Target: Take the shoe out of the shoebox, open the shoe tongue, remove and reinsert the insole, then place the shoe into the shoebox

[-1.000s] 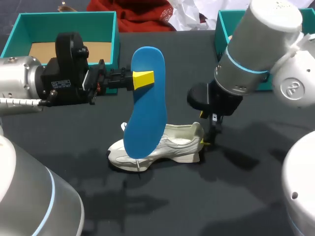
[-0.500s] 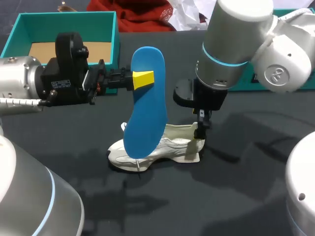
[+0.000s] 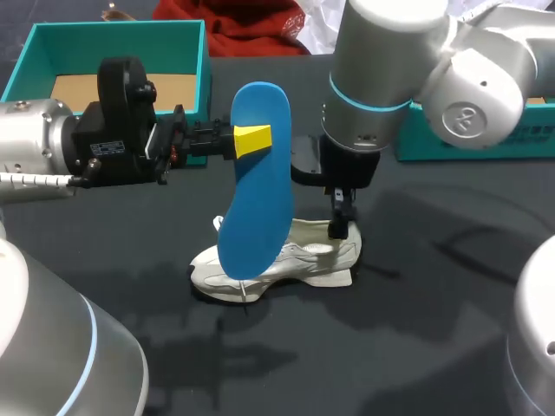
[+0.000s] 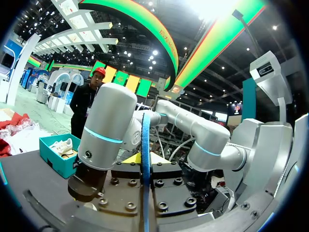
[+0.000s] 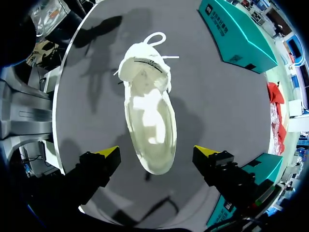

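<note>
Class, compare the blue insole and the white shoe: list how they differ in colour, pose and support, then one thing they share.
Colour: the insole is blue, the shoe white.
Pose: the insole stands nearly upright in the air; the shoe lies sole-down on the table.
Support: the left end effector clamps the insole; the shoe is ungripped, the right end effector open over its heel.
Shared: both are outside the teal shoebox.

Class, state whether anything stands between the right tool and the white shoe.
Nothing visible does. The right tool hangs open directly above the heel end of the shoe, with only air between them.
</note>
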Available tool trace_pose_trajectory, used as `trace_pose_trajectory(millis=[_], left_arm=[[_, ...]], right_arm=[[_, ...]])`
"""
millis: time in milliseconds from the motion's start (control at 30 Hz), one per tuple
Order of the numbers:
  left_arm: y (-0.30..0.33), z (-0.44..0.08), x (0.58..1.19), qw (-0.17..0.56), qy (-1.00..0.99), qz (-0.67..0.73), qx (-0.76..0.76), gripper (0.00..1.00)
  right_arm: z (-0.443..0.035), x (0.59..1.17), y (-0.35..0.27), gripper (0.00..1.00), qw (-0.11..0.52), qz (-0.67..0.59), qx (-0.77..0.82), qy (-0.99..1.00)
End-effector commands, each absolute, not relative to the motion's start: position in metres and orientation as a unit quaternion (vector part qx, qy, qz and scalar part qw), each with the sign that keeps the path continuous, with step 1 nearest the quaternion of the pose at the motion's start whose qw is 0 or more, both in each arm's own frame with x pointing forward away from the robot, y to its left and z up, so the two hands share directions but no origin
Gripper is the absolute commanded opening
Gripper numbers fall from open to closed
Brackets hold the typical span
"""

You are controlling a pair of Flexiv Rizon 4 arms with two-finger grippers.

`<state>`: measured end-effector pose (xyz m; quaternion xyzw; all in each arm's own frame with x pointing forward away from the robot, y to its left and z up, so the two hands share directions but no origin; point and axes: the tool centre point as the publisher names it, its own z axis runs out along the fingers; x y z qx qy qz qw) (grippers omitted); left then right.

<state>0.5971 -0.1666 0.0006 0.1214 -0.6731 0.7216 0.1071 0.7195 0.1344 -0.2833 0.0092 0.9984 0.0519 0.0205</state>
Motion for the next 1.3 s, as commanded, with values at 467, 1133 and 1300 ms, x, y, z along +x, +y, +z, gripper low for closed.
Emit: trace_pose_trajectory(millis=[467,1133,1300], left_arm=[[-0.17,0.0,0.6,0.108,-0.672,0.722,0.121,0.0],[-0.17,0.0,0.6,0.108,-0.672,0.722,0.121,0.0],[-0.17,0.0,0.6,0.108,-0.672,0.722,0.121,0.0]], right_arm=[[-0.298,0.741,0.169,1.0,0.01,0.044,-0.016,0.999],[-0.337,0.746,0.19,1.0,0.007,0.034,-0.054,0.998],[-0.346,0.747,0.188,1.0,0.001,0.04,-0.056,0.998]])
